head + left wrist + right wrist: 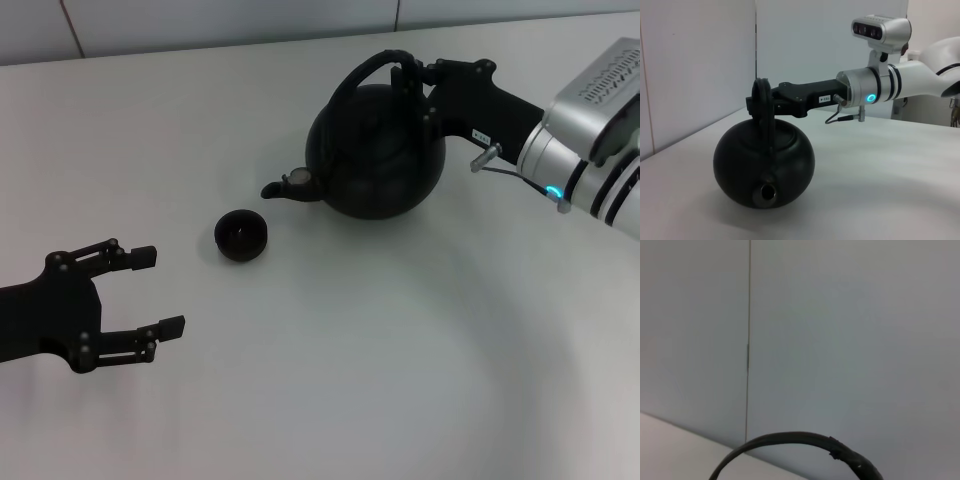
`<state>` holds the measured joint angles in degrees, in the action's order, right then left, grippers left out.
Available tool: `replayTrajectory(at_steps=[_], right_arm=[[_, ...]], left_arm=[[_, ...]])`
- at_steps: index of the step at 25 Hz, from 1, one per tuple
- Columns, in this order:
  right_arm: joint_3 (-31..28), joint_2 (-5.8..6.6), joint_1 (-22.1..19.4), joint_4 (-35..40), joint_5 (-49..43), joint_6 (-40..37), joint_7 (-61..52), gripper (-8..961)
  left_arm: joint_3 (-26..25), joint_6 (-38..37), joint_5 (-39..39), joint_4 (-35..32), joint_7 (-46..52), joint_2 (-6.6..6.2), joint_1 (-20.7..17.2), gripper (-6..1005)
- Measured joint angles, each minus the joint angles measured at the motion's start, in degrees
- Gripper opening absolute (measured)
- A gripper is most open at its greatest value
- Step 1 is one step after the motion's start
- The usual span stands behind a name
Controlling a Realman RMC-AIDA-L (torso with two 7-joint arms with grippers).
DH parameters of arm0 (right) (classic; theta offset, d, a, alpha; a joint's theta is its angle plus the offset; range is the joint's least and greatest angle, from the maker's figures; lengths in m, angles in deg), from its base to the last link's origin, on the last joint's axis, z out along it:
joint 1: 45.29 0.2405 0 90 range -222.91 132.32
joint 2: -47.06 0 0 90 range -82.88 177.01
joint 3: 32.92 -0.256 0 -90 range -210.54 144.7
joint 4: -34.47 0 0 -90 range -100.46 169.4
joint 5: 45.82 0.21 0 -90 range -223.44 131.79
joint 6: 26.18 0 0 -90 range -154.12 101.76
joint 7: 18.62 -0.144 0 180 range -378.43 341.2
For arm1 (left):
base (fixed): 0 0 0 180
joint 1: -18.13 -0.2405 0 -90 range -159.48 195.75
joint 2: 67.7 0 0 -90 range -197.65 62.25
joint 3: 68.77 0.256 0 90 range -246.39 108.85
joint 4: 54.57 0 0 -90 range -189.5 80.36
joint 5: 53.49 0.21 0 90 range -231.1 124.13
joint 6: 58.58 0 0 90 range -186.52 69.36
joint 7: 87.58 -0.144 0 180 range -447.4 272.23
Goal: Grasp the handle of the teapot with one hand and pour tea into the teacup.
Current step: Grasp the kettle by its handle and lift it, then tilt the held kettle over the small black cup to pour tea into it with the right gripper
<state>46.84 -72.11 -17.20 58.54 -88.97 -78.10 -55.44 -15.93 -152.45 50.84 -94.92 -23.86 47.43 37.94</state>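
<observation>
Beside teapot, spout side: teacup upright on white surface, just apart from spout tip, contents not discernible. Teapot upright, spout toward teacup. At teapot handle: right tool clamped on arch. Beyond teacup from teapot: left tool spread wide, holding nothing.

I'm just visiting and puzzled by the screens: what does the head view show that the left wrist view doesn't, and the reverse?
Only the head view shows the teacup and the open left gripper, low on the robot's left. Only the left wrist view looks straight into the spout; both show a camera on the right arm. Both show the teapot upright on the table, with the right gripper at its handle.
</observation>
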Motion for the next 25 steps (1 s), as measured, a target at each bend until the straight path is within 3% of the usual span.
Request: replayTrajectory(at_steps=[25], right_arm=[[0.0,0.03,-0.1,8.7,-8.9,4.8,-0.3,116]], left_arm=[[-0.6,0.2,2.5,-0.3,0.1,0.43,0.5,859]])
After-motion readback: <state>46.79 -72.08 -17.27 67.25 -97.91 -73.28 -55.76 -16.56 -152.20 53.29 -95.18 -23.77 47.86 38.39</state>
